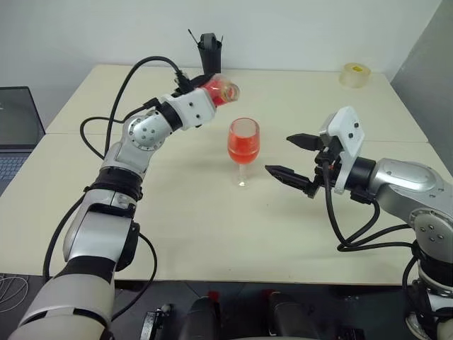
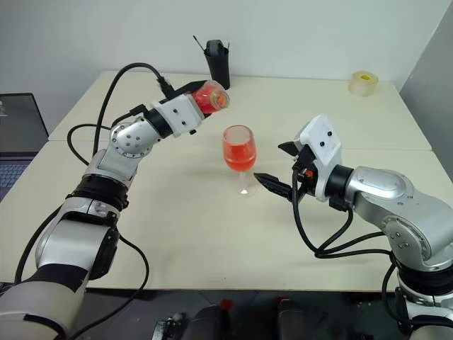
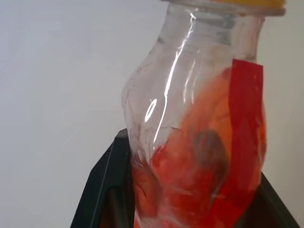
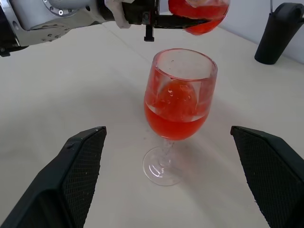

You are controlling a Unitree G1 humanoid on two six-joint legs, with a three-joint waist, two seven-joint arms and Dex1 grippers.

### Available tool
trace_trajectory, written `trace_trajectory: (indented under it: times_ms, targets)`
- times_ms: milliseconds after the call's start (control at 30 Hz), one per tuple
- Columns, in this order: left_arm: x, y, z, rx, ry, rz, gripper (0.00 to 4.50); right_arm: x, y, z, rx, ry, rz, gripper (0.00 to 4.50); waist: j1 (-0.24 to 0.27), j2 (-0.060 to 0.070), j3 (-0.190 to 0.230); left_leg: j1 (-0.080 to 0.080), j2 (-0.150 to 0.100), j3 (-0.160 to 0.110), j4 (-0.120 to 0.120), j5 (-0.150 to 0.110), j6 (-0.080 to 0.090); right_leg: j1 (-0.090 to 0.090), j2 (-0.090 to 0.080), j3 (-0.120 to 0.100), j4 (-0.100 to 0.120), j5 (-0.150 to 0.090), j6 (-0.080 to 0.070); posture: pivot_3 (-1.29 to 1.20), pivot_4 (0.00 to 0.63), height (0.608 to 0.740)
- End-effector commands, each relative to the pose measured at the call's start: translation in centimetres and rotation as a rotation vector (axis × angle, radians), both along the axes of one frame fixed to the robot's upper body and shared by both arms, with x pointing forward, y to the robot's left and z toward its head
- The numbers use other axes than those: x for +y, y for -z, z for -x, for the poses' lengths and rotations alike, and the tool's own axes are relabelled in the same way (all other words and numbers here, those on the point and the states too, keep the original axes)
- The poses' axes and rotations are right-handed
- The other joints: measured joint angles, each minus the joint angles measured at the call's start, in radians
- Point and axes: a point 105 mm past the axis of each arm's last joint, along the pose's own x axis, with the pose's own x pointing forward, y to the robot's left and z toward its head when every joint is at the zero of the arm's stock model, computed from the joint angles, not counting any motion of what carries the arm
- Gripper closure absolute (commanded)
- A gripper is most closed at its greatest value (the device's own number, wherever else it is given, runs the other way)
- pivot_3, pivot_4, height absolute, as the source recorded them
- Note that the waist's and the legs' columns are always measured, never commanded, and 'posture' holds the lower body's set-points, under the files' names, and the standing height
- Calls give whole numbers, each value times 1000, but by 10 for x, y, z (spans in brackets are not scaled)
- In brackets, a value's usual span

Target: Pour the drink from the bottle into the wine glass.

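Nearest the robot's side of the table (image 1: 212, 248), the right gripper (image 1: 291, 156) waits with its two black fingers spread wide and nothing between them, pointed at the wine glass (image 1: 243, 145) from just beside it; I'd say it stands there as a guard in case the stem tips, not as a hold. The glass stands upright on its foot around the middle of the table, the bowl a good half full of the drink (image 4: 175, 124), so most of the pouring looks done. Beyond and above the glass, towards the far edge, the left gripper (image 2: 197, 99) is clamped round the bottle (image 2: 211, 95), held in the air and laid over on its side, mouth just past the rim. Some red still sits in it. At the far edge stands a tall black cup (image 1: 210, 55), and at the far right corner a tape roll (image 1: 355, 74), both well apart from the work.
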Motion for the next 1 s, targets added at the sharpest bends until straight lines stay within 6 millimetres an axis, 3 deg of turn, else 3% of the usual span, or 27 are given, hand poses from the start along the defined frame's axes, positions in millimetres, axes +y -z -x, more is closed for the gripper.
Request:
trace_trajectory:
  times_ms: [33, 167, 400, 667, 900, 1000]
  targets:
    - [32, -23, -3, 87, -34, 307, 2918, 1, -19, 2, -62, -22, -39, 0, -2, 0, 0, 0, 0, 0, 0, 0, 0, 0, 0, 0, 0, 0, 0, 0, 150, 740]
    - [87, 10, -11, 287, -200, 587, 2919, 6, -39, 7, -92, -83, -79, 0, -10, 0, 0, 0, 0, 0, 0, 0, 0, 0, 1, 1, 0, 0, 0, 0, 150, 740]
    - [124, 87, -3, 518, -343, 865, 2920, 33, -48, 17, -90, -193, -57, 0, -17, -1, -1, 0, 1, -2, 0, 0, 0, 0, -2, 1, 1, 0, 0, 0, 150, 740]
    - [126, 119, 2, 532, -394, 938, 2954, 43, -38, 13, -44, -187, -9, 0, 0, -3, -3, 0, -1, -1, 1, 0, 0, 0, -6, 0, 0, 0, 0, 0, 150, 740]
    - [123, 121, 2, 539, -399, 892, 2954, 43, -37, 12, -42, -180, 6, 0, 0, -3, -3, 1, -1, -1, 1, 0, 0, 0, -6, 0, 1, 0, 0, 0, 150, 740]
    - [121, 119, 2, 533, -397, 887, 2018, 43, -35, 11, -37, -176, 6, 0, 0, -3, -3, 1, -1, -1, 1, 0, 0, 0, -6, 0, 1, 0, 0, 0, 150, 740]
